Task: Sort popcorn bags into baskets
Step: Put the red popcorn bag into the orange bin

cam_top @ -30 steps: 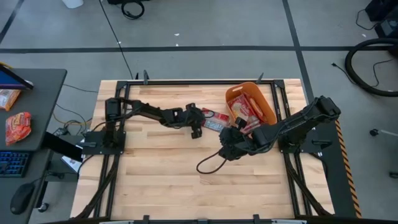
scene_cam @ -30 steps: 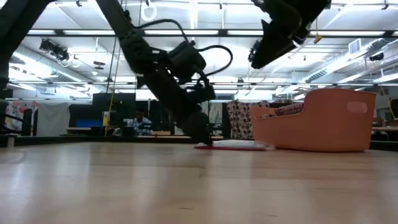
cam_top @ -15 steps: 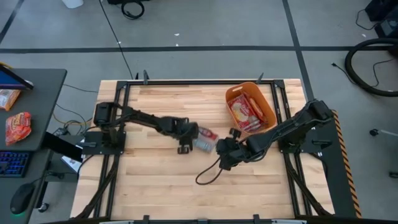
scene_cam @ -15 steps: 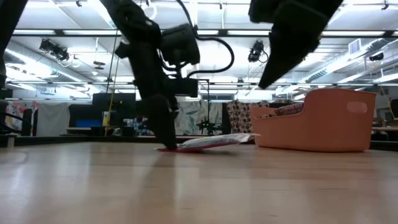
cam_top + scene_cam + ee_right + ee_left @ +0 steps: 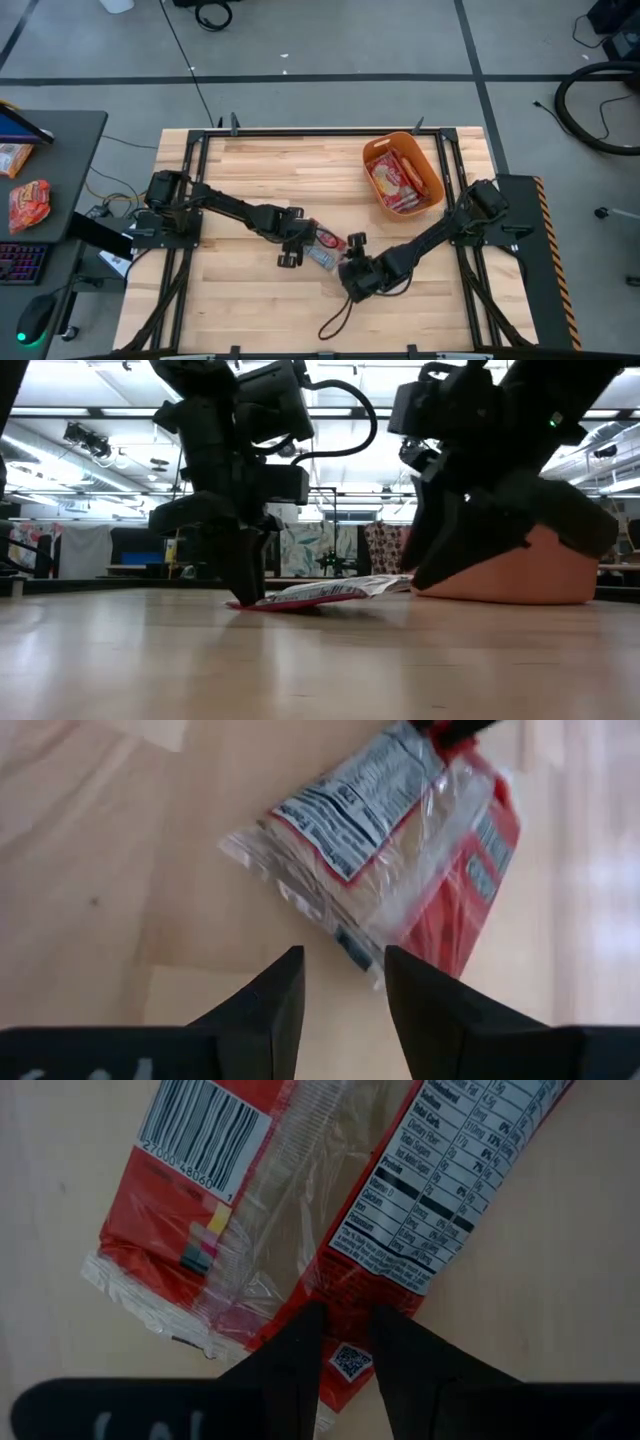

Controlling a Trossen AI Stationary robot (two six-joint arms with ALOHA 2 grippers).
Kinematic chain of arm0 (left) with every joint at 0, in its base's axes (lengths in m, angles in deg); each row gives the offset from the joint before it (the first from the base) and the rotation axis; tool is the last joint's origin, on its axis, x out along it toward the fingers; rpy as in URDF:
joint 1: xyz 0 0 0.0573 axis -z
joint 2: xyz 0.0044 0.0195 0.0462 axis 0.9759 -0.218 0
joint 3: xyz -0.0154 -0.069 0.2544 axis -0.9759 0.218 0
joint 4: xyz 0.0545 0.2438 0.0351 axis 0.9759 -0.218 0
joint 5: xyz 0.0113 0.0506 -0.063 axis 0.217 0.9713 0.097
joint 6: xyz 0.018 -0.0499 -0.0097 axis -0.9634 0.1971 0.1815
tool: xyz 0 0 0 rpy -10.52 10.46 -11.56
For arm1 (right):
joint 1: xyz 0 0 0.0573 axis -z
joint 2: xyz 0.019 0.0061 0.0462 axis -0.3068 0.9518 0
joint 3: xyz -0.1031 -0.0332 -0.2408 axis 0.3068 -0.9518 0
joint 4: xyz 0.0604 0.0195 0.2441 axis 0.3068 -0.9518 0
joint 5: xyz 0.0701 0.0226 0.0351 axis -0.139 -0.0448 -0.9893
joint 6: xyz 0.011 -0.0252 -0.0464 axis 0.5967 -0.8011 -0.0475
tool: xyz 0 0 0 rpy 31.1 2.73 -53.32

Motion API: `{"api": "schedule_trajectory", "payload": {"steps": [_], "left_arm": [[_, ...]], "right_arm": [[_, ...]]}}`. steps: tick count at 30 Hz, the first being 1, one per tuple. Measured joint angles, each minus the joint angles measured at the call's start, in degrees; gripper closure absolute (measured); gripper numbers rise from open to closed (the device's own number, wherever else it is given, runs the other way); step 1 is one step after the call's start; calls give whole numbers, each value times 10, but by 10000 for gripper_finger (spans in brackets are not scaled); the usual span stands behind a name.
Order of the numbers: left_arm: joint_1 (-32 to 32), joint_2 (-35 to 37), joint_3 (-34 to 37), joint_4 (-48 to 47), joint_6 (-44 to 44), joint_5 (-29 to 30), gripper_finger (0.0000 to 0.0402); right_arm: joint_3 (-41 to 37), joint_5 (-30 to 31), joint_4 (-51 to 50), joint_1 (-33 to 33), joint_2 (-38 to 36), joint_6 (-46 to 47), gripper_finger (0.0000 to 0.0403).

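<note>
One popcorn bag [image 5: 326,246] lies near the table's middle, its white-and-blue back with clear film facing up [image 5: 330,1200]. My left gripper [image 5: 300,243] stands at the bag's left end, part open, pressing on it [image 5: 345,1342]. My right gripper [image 5: 350,270] hangs just to the near right of the bag. It is open, and the bag [image 5: 390,840] lies beyond its fingertips [image 5: 345,975] untouched. The orange basket [image 5: 428,160] sits at the far right with red popcorn bags [image 5: 395,182] stacked inside. In the low view the bag [image 5: 325,593] rests on the wood by its left end. My left gripper presses on the bag's short end with its two parted fingers, at the red edge beside the small square code [image 5: 348,1364]. The fingers [image 5: 245,575] come from above, pointing down. The pressed end [image 5: 240,603] sits on the table and the bag slopes slightly up toward the basket.
A black cable loop [image 5: 338,318] trails from the right arm over the near part of the table. Dark frame rails [image 5: 190,250] run along both sides. An orange-red snack pouch [image 5: 28,205] lies on the side desk to the left.
My left gripper has moved toward the near edge, dragging the bag along the table away from the basket. My right gripper has moved toward the near edge and down, ending beside the bag.
</note>
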Motion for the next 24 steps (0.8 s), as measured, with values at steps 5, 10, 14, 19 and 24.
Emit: {"api": "schedule_trajectory", "payload": {"steps": [5,10,14,19,24], "left_arm": [[-1,0,2,4,-1,0,308],[-1,0,2,12,-1,1,308],[-1,0,2,15,-2,1,308],[-1,0,2,16,-2,1,308],[0,1,2,17,-2,2,308]], "right_arm": [[17,87,1,-28,34,-61,245],[17,143,13,-35,74,-114,239],[20,179,43,-29,95,-143,241],[20,180,80,-14,95,-159,266],[18,158,87,-7,91,-164,334]]}}
